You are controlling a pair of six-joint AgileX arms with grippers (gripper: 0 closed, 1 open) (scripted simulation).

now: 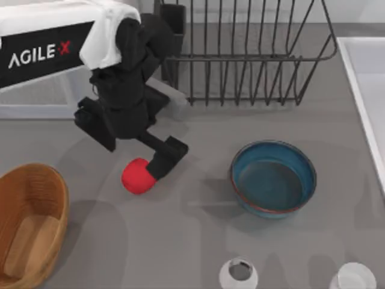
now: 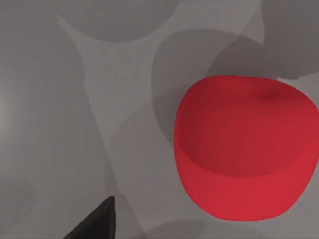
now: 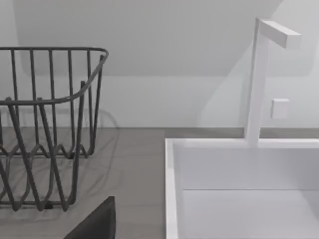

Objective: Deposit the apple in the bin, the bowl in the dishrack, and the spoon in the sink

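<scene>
Here, from above, the left gripper (image 1: 151, 173) reaches down toward the apple (image 1: 136, 176), which sits on the grey table (image 1: 180, 241) to the left of the bowl (image 1: 274, 178); one dark finger (image 1: 167, 158) overlaps the fruit's bowl-side in this view, but whether the claw is clenched or released I cannot tell. The bin (image 1: 30, 223) lies farther left of the bowl, the dishrack (image 1: 246, 54) behind it, the sink (image 1: 364, 78) to its right. Two white cups (image 1: 239, 274) stand in front of the bowl. In the left wrist view the apple (image 2: 244, 147) rests on the table, a black fingertip (image 2: 97, 224) near it, apart. The right wrist view shows the dishrack (image 3: 47, 124) beside the sink (image 3: 239, 184) with its white faucet (image 3: 259, 79).
</scene>
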